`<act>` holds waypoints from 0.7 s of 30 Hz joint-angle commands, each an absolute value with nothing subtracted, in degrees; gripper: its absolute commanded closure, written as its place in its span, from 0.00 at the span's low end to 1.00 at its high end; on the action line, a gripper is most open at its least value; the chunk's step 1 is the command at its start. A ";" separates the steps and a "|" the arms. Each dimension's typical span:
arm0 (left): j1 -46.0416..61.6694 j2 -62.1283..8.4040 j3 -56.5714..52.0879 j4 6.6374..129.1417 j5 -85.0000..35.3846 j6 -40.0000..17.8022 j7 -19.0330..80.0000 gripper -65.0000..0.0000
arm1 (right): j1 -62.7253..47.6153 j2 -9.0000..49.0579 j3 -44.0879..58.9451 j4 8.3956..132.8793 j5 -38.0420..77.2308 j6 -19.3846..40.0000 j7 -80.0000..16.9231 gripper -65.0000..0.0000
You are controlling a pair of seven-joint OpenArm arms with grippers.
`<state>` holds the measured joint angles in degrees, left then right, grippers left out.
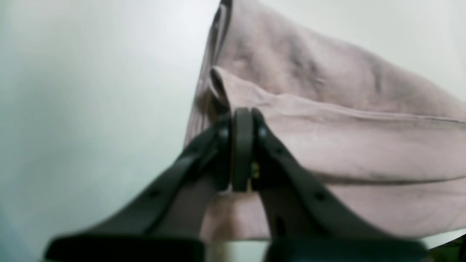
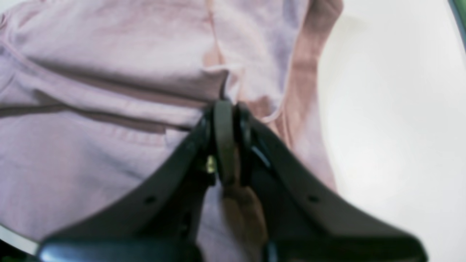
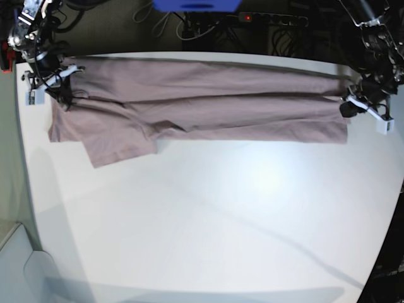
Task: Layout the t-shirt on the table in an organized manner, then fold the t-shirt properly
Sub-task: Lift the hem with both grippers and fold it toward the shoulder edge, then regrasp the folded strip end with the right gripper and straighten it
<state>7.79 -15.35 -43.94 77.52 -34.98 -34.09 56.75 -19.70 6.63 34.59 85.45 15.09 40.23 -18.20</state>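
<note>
Both grippers are pinched tight on the t-shirt [image 3: 208, 107], one at each end. On the right side of the base view, the left gripper [image 3: 351, 104] grips the cloth at that end of the shirt. Close up, the left gripper [image 1: 242, 120] has its two black jaws pressed together on a folded edge of the pink cloth, and the white table [image 1: 91, 109] shows beside it. On the left side of the base view, the right gripper [image 3: 58, 88] holds the other end, near a short sleeve [image 3: 117, 142] that hangs down lower than the rest. Close up, the right gripper [image 2: 227, 112] has its jaws squeezed shut, with a bit of the t-shirt [image 2: 109, 65] caught between them. More white table [image 2: 393, 127] shows to one side. The shirt is pulled out long and flat between the two grippers. It lies along the far edge of the table [image 3: 221, 221], like a wide band from one side to the other. It looks folded over on itself, with long creases running along its length. The cloth is a soft dusty pink. Most of the big white table in front of the shirt is bare. Behind the table it is dark, with some cables [image 3: 271, 22] and a blue thing [image 3: 196, 5]
</note>
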 commanded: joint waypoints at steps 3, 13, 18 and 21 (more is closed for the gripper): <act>7.34 -14.90 -44.26 78.37 -33.63 -34.07 55.87 1.00 | -19.38 7.34 34.95 85.32 15.87 40.00 -17.10 1.00; 7.34 -13.67 -44.26 78.46 -32.04 -34.07 55.78 0.99 | -19.38 7.34 35.47 84.88 15.87 40.00 -17.10 0.71; 7.34 -13.58 -44.26 78.37 -32.04 -34.07 55.78 0.99 | -19.30 7.52 38.90 85.32 16.04 40.00 -17.10 0.48; 7.34 -13.58 -44.26 78.37 -32.04 -34.07 55.78 0.99 | -18.51 7.43 44.26 85.32 16.13 40.00 -17.10 0.44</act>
